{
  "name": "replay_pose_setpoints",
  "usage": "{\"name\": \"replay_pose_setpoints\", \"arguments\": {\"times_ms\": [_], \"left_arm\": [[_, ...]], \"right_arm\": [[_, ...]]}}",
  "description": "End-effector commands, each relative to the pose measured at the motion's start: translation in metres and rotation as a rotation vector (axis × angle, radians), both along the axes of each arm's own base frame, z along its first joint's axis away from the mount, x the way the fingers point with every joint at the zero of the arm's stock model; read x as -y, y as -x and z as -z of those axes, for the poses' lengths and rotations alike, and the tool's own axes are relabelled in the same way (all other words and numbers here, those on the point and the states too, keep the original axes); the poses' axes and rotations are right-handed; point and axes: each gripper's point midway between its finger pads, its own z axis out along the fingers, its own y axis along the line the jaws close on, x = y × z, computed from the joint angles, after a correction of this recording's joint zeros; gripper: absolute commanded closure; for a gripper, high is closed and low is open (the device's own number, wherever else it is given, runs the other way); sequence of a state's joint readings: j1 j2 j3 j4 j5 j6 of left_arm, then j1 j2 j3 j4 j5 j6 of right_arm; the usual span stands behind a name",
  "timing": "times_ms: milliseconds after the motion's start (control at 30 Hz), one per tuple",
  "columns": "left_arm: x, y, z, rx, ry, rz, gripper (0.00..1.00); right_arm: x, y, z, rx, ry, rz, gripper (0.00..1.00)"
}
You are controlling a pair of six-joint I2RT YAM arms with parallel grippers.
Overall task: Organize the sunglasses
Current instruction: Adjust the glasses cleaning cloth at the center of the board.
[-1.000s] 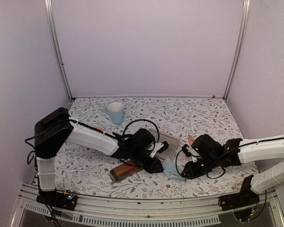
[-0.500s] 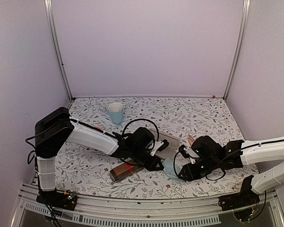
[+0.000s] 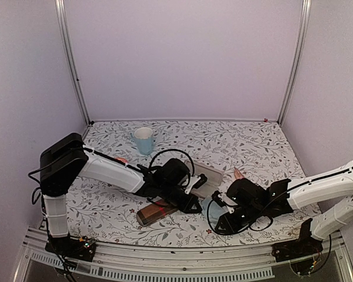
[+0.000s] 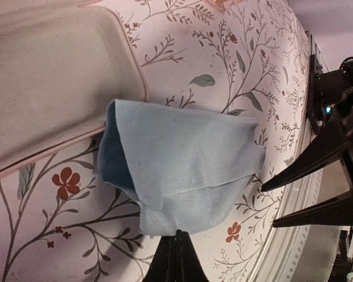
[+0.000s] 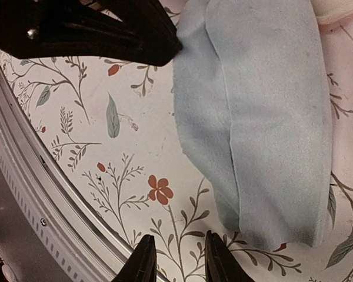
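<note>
Midway along the near side of the floral table [image 3: 106,217], the left gripper [image 4: 177,238] clamps its fingers together on the edge of a folded blue cloth [image 4: 182,158], apparently to lift or unfold it. The right gripper [image 5: 179,238] hovers just beside the cloth, fingers parted and empty, seemingly poised to take another edge. The cloth touches a pale case [image 4: 47,76]. Neither pair of sunglasses can be made out.
</note>
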State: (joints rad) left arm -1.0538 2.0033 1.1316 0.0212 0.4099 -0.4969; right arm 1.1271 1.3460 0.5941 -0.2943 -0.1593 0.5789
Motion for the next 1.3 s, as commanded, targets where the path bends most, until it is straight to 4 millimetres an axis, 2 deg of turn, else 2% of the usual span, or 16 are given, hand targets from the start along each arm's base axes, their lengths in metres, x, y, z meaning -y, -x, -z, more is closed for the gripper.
{"name": "replay_pose_setpoints", "arguments": {"times_ms": [0, 233, 567, 833, 1033, 1267], "left_arm": [[0.001, 0.009, -0.029, -0.013, 0.041, -0.008, 1.00], [-0.007, 0.015, -0.031, -0.008, 0.015, -0.021, 1.00], [-0.005, 0.016, -0.027, -0.013, 0.003, -0.017, 1.00], [-0.006, 0.017, -0.024, -0.017, -0.008, -0.015, 1.00], [-0.006, 0.016, -0.021, -0.019, -0.012, -0.014, 1.00], [-0.005, 0.017, -0.020, -0.021, -0.016, -0.010, 1.00]], "right_arm": [[-0.012, -0.006, -0.002, 0.036, 0.005, 0.000, 0.71], [-0.008, -0.014, 0.002, 0.065, 0.046, 0.035, 0.70], [-0.005, -0.015, 0.009, 0.079, 0.085, 0.035, 0.68], [-0.002, -0.023, 0.004, 0.162, 0.134, 0.060, 0.68], [0.002, -0.020, 0.016, 0.162, 0.186, 0.045, 0.69], [0.004, -0.018, 0.030, 0.181, 0.270, 0.023, 0.75]]}}
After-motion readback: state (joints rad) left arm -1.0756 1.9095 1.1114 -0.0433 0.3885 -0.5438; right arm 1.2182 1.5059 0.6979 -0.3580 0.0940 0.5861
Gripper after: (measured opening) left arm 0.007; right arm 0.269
